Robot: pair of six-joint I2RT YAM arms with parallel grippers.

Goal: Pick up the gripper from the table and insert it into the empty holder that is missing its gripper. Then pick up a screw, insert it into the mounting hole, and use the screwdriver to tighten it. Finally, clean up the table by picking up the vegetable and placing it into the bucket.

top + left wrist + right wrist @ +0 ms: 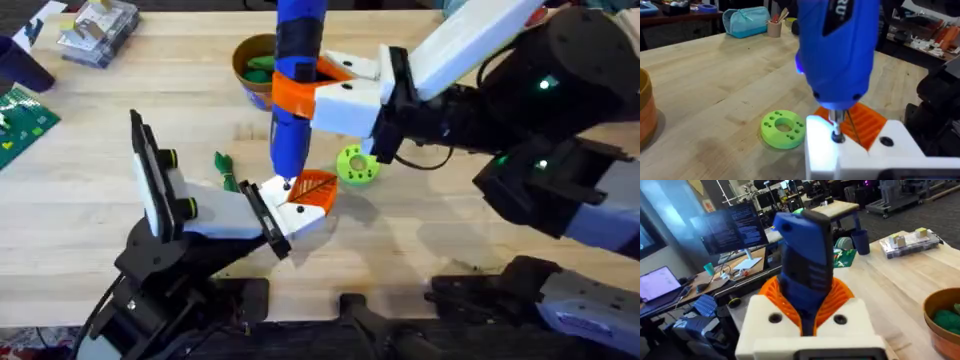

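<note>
— How do things sit, starting from the left?

— Your left arm (150, 265) lies low under the holder (215, 215), whose black bracket end meets the gripper (315, 190). Your left claw is clenched. The vegetable (225, 168) lies on the tabletop (450, 230) just beside the holder. The bucket (245, 85) stands farther back with something green inside.

— And the screwdriver (297, 60)?

— It is upright, with its tip down on the gripper's white base, next to the orange ribbed wedge. A round green disc (356, 166) lies just right of that. Your right claw (345, 98) is clenched around the screwdriver at its blue and black handle.
</note>
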